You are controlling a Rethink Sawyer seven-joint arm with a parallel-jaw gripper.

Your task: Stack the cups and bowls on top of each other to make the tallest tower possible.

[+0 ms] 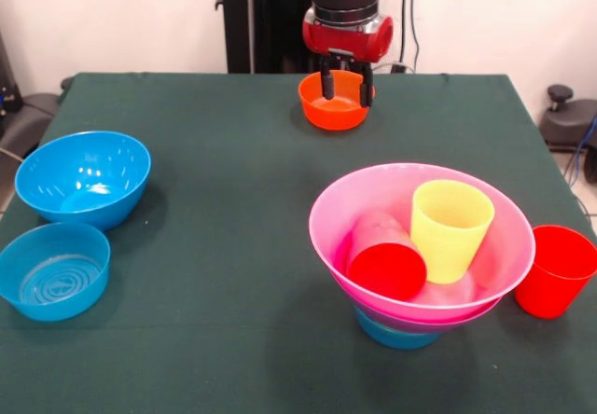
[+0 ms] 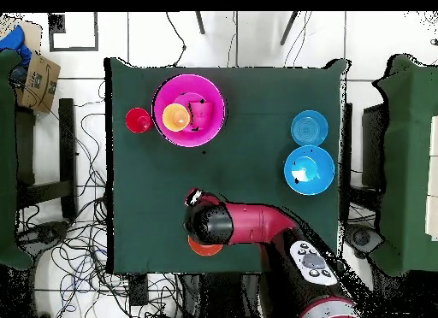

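Gripper [image 1: 346, 88] hangs over the small orange bowl [image 1: 332, 108] at the far table edge, jaws apart, one finger above the inside of the bowl, the other above its rim. Tower [image 1: 422, 246] sits front-right: two big nested pink bowls [image 1: 508, 246] on a small blue bowl [image 1: 396, 332], w/ a yellow cup [image 1: 451, 227] upright and a red cup [image 1: 384, 263] tipped inside. Second red cup [image 1: 556, 270] stands just beside it (on the cloth). Two blue bowls [image 1: 84, 177] sit close together, opposite side.

Red cups: two [image 1: 386, 269] [image 1: 555, 270]. Yellow cup [image 1: 451, 228]: one. Blue bowls: three [image 1: 84, 177] [image 1: 53, 270] [image 1: 396, 333]. Pink bowls [image 1: 504, 265]: two. Orange bowl [image 1: 332, 103]: one.
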